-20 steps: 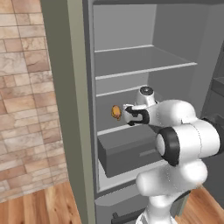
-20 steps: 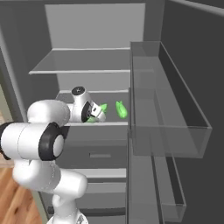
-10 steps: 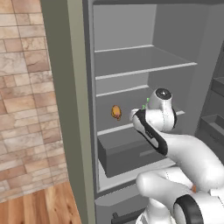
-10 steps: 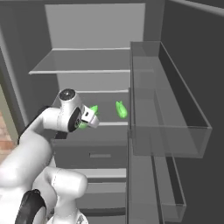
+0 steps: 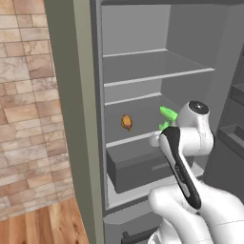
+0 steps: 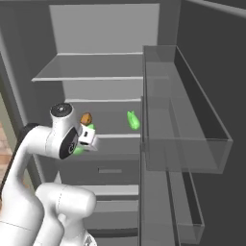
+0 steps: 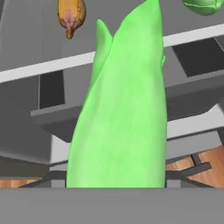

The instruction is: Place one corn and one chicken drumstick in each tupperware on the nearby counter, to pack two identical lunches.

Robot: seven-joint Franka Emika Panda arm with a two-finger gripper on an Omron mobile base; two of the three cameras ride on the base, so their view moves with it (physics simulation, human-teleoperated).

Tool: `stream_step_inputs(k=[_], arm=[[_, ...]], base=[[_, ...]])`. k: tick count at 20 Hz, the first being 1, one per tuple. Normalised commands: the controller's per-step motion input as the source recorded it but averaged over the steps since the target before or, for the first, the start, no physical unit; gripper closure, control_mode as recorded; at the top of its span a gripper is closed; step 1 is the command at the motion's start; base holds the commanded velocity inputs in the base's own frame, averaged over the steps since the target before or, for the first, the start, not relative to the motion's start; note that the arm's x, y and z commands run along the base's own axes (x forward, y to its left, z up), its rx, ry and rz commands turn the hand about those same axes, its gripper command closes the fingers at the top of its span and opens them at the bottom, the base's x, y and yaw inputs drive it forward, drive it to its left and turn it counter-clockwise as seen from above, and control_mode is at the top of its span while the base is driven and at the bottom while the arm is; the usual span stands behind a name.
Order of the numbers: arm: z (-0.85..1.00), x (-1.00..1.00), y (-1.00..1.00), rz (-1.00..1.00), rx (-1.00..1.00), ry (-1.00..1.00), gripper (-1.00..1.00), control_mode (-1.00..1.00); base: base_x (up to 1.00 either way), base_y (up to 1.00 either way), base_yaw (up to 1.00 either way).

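Bright-green finger-shaped corn cob (image 7: pixel 120 109) held up close in the gripper (image 6: pixel 82 143), just outside the open grey fridge (image 5: pixel 143 66).
Fingertips are hidden; the grip looks closed around the cob. A second green cob (image 6: pixel 133 120) lies on the shelf at 3 o'clock of the brown-orange drumstick (image 5: pixel 126 122).

text: none legible | labels: none | brands: none | numbers: none | signs: none
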Motion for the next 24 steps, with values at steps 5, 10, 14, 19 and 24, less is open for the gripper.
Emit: stream_step_inputs(k=[5,10,14,19,24], arm=[[0.65,-0.97,-0.11,-0.07,-0.01,-0.02,1.0,-1.0],[0.66,-0.92,-0.09,-0.11,0.0,0.0,1.0,-1.0],[0.43,-0.66,-0.05,-0.1,0.0,0.01,1.0,-1.0],[0.07,-0.23,0.0,-0.01,0.0,-0.01,1.0,1.0],[0.0,0.0,0.0,0.0,0.0,0.0,1.0,1.0]], base=[[0.0,0.0,0.0],[0.0,0.0,0.0],[0.0,0.0,0.0],[0.0,0.0,0.0],[-0.56,0.15,0.06]])
